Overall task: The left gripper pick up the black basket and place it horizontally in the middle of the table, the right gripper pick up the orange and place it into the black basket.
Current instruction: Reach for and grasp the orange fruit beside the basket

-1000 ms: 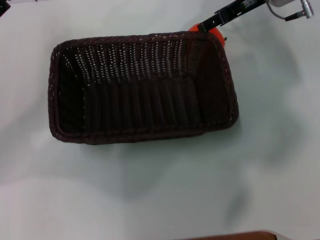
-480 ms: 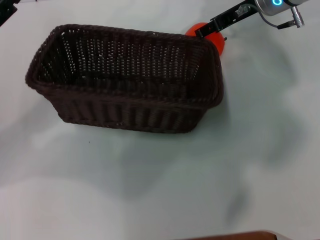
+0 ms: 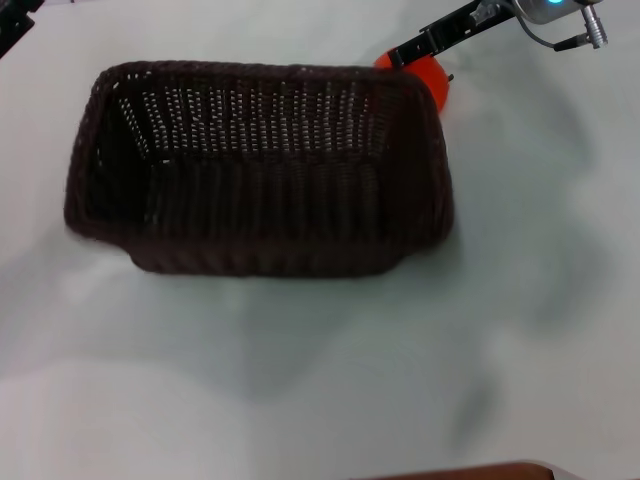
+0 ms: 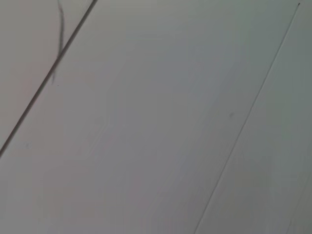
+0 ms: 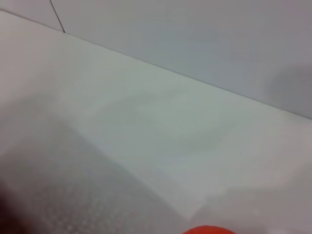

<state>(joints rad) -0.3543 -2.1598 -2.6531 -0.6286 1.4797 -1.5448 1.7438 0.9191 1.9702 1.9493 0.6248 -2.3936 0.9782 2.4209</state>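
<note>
Woven black basket [image 3: 260,170] sits on the white worktop [image 3: 300,380]; the right hand [image 3: 405,55] meets the orange [image 3: 432,78], grip unclear; left hand [image 3: 12,25] parked, state unclear.

Pale, faintly bluish worktop [image 3: 300,380] under soft light, mottled with blurred grey shadows; brown edge strip [image 3: 460,472] nearest; light panelled wall [image 4: 161,122] with thin dark seams
</note>
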